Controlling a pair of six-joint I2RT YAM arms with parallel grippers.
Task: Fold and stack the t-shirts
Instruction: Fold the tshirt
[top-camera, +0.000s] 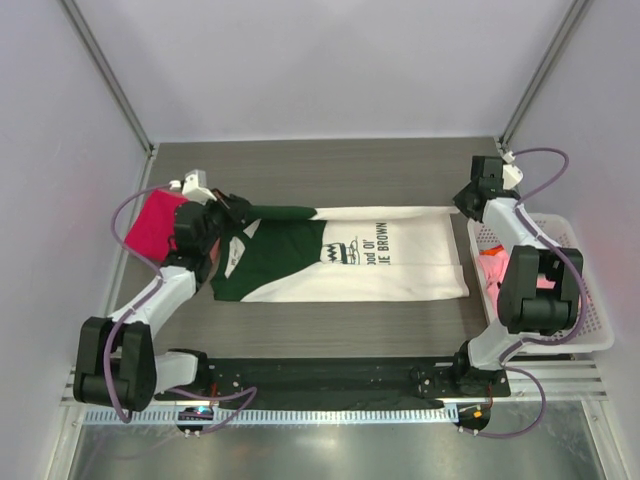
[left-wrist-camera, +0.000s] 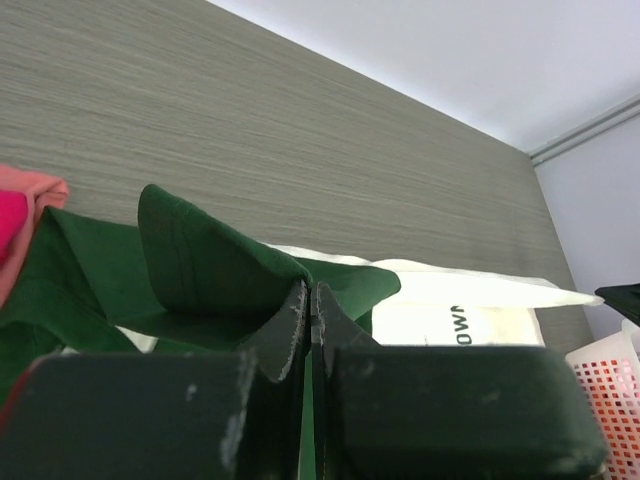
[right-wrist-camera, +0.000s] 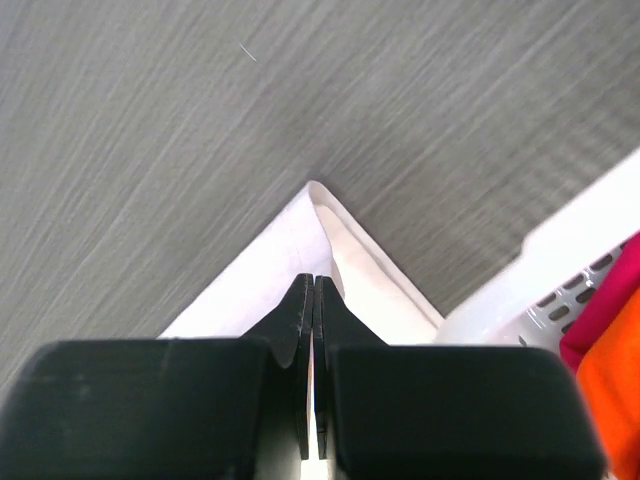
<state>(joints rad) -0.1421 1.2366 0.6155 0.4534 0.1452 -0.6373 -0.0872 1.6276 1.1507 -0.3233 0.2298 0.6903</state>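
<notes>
A cream-white t-shirt (top-camera: 400, 270) with dark green sleeves and black print lies stretched across the table's middle. My left gripper (top-camera: 228, 212) is shut on its green sleeve end at the far left corner. In the left wrist view the green cloth (left-wrist-camera: 200, 260) bunches up around the closed left gripper (left-wrist-camera: 310, 292). My right gripper (top-camera: 468, 205) is shut on the shirt's far right hem corner. The right wrist view shows that white corner (right-wrist-camera: 270, 270) pinched in the right gripper (right-wrist-camera: 313, 282). A folded magenta-red t-shirt (top-camera: 152, 222) lies at the left. A pink t-shirt (top-camera: 497, 268) sits in the basket.
A white lattice basket (top-camera: 585, 300) stands at the right edge, close beside my right arm; its rim (right-wrist-camera: 560, 260) is just right of the right gripper. Grey walls enclose the table on three sides. Bare wood-grain table lies behind the shirt.
</notes>
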